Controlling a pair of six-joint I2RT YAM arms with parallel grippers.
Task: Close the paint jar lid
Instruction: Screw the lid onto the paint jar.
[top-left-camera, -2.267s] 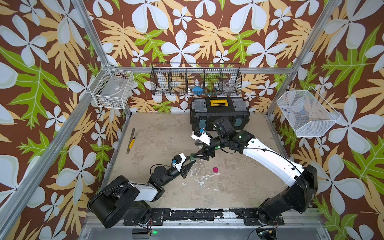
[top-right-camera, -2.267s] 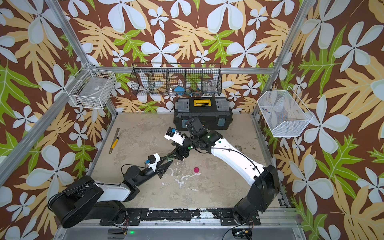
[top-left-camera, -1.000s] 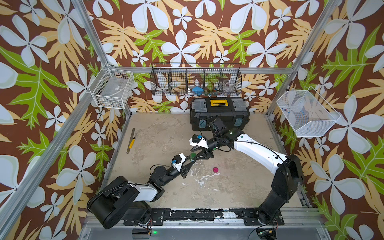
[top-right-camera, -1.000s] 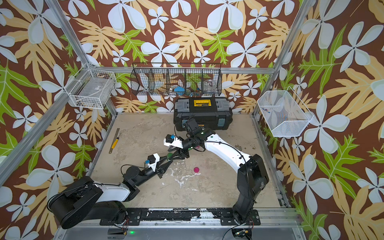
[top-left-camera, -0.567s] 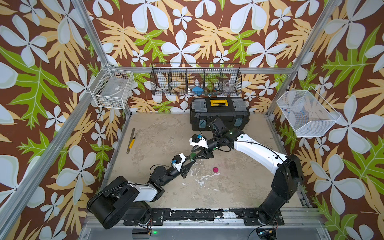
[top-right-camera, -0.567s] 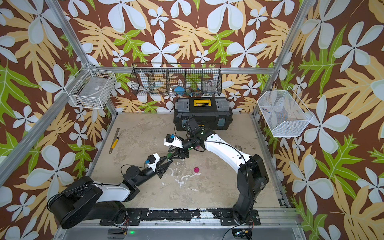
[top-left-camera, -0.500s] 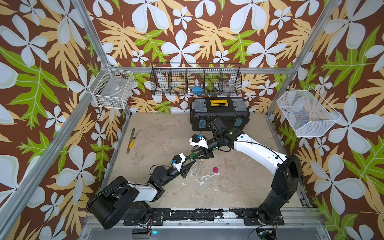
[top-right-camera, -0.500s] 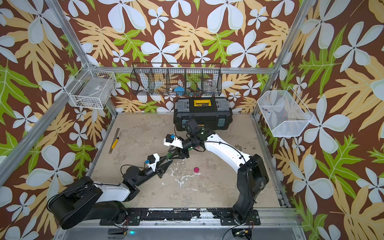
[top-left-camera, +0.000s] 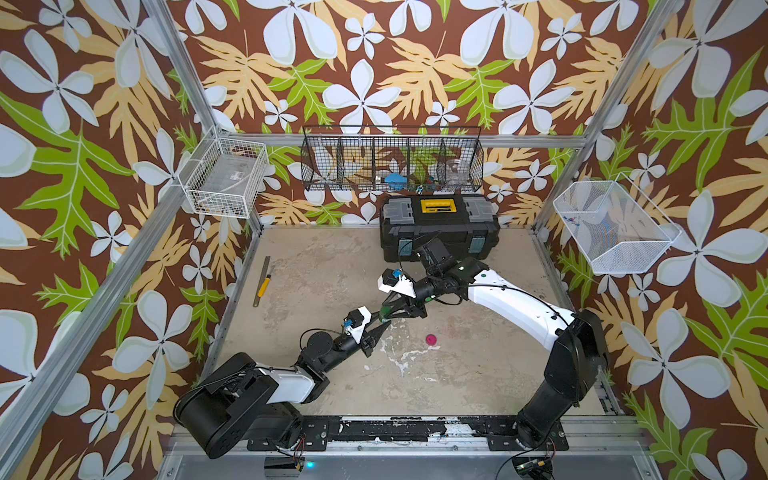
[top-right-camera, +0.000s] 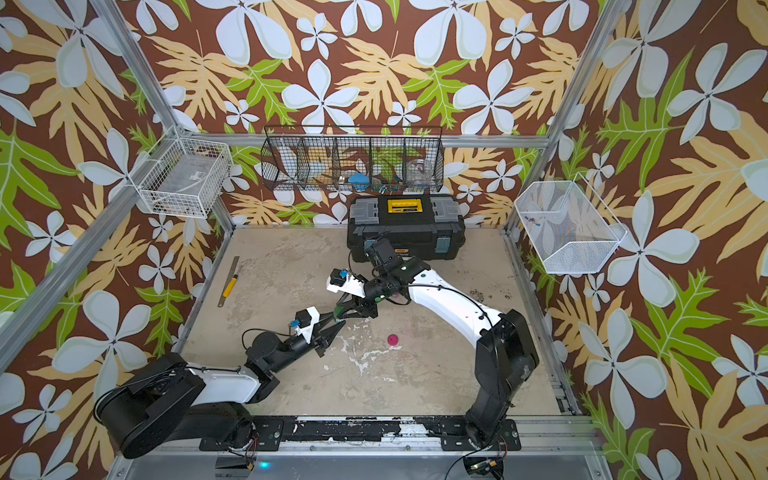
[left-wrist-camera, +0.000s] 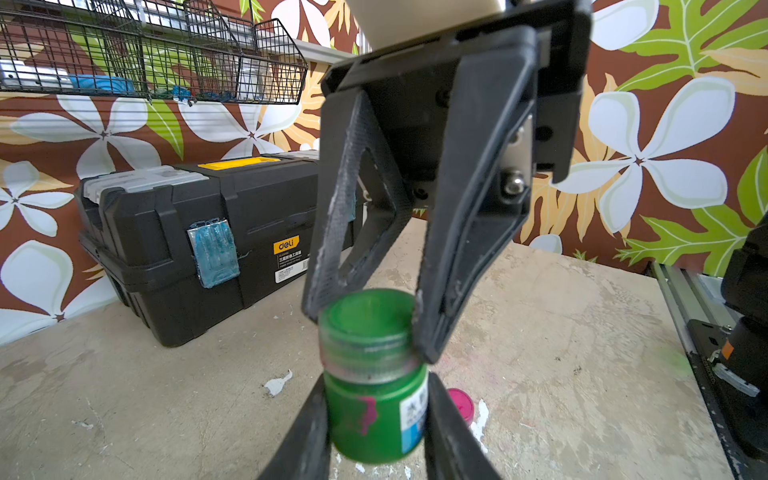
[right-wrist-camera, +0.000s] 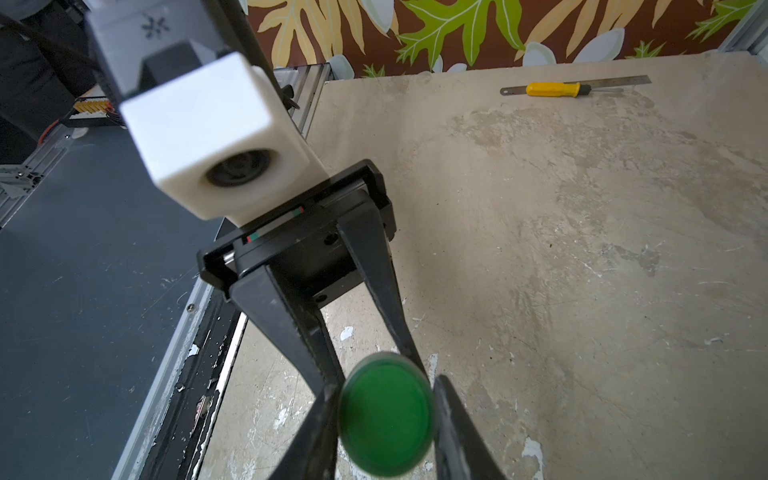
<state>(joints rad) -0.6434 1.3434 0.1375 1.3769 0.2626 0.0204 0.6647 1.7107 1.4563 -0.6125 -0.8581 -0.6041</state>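
Observation:
The green paint jar (left-wrist-camera: 374, 419) hangs a little above the table, with my left gripper (left-wrist-camera: 376, 415) shut on its body; a white-blue label and a pink smear show on its side. Its green lid (left-wrist-camera: 365, 328) sits on the jar's neck. My right gripper (right-wrist-camera: 386, 399) reaches in from the toolbox side and is shut on that lid (right-wrist-camera: 386, 419), one finger on each side of its rim. In both top views the two gripper tips meet at the jar (top-left-camera: 384, 319) (top-right-camera: 338, 311) near the table's middle. How tightly the lid sits does not show.
A pink lid (top-left-camera: 431, 339) lies on the table just right of the grippers. A black toolbox (top-left-camera: 438, 226) stands at the back. A yellow-handled screwdriver and a steel ruler (top-left-camera: 263, 282) lie at the left edge. Wire baskets (top-left-camera: 392, 164) hang on the walls.
My right gripper's jaws have closed in onto the green lid. The left gripper has held the jar in the same place throughout.

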